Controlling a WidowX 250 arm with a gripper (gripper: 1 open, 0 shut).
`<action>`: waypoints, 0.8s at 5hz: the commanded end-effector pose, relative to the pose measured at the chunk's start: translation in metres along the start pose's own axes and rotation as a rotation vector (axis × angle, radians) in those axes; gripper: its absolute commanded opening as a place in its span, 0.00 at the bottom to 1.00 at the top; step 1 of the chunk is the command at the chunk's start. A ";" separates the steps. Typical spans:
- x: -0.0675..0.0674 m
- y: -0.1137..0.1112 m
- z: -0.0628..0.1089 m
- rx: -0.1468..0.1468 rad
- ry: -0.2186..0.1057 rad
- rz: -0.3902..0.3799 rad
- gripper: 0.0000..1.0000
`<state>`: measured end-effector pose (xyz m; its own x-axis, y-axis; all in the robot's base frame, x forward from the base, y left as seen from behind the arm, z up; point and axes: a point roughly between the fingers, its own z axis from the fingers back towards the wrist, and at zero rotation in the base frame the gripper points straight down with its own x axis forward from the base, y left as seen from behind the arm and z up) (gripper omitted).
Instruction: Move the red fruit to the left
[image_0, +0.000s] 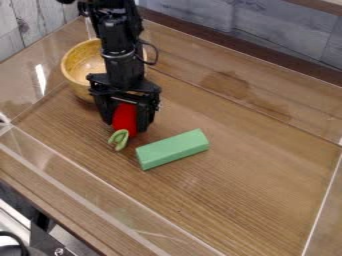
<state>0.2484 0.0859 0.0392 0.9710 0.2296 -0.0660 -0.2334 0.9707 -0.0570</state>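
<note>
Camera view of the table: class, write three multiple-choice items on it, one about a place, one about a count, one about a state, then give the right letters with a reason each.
1. Where does the small glossy red toy strawberry lie?
A. inside the round wooden bowl
B. on the table between the black gripper's fingers
C. on top of the green rectangular block

2. How many green rectangular blocks are on the wooden table?
A. one
B. two
C. three

3. How do the black gripper's jaws stand?
A. shut tight on the bowl's rim
B. shut on the block
C. open, one on each side of the strawberry

Answers:
1 B: the strawberry lies under the black gripper, outside the round wooden bowl.
2 A: only one green rectangular block lies on the wooden table.
3 C: a finger stands on each side of the fruit.
</note>
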 end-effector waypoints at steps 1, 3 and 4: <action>0.009 0.002 0.005 0.005 -0.051 0.011 1.00; 0.012 -0.010 -0.002 -0.002 -0.039 -0.061 1.00; 0.010 -0.017 0.002 -0.007 -0.028 -0.128 1.00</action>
<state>0.2524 0.0679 0.0246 0.9892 0.1109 -0.0961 -0.1191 0.9893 -0.0843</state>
